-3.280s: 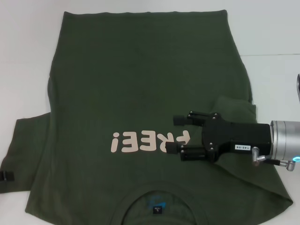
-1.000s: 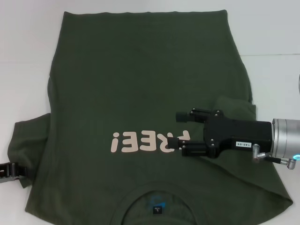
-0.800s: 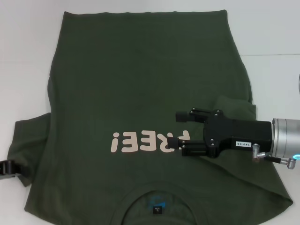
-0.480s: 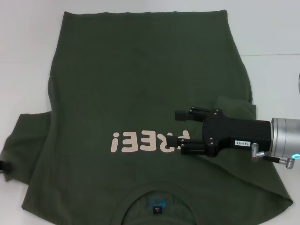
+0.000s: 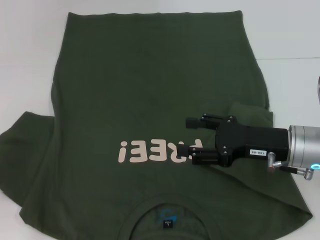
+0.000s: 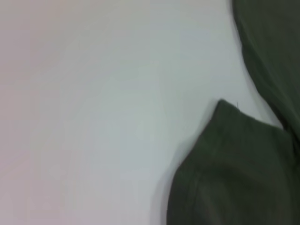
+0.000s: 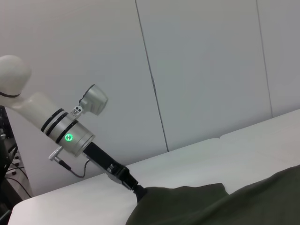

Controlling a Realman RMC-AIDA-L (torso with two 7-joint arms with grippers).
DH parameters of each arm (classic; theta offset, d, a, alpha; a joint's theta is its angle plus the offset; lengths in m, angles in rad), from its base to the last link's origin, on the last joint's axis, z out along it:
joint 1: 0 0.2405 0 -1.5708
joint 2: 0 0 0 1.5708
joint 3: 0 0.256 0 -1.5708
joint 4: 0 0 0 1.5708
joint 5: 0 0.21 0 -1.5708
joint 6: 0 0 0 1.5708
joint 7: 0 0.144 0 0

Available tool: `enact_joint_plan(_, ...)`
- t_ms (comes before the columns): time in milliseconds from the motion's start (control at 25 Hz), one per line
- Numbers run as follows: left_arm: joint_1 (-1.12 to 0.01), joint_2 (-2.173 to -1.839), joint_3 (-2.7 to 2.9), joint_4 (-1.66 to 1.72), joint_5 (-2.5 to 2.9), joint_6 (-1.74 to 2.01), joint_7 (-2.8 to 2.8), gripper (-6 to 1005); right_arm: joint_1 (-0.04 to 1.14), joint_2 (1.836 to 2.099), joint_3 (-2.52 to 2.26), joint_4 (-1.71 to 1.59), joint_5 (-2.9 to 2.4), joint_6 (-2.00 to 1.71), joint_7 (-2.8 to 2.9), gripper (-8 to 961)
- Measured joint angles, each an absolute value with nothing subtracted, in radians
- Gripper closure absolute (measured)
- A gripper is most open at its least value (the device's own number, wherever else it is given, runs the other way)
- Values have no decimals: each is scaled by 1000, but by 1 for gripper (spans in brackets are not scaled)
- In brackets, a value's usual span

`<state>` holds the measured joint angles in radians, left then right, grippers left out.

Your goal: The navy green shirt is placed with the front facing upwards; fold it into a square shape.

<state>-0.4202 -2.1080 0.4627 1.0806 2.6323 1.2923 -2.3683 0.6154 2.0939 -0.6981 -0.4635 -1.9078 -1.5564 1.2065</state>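
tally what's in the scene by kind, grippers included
Shirts: 1, the navy green shirt
Grippers: 2, the right gripper over the shirt's chest print, the left gripper at the shirt's sleeve edge
Tables: 1, the white table
Total: 4

Before me the plain white tabletop (image 5: 30, 60) carries one thing directly: the large dark olive-green cotton shirt (image 5: 150, 85), spread front-up with its pale pink print and its collar nearest me, sleeve lying flat leftward.
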Motion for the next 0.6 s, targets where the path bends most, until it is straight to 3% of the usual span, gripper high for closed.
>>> enact_joint_plan(600,-416,-2127,460,1171,2632,1262,-2369,961,616,2095,-700,-460,-1900,-1541,1212,100)
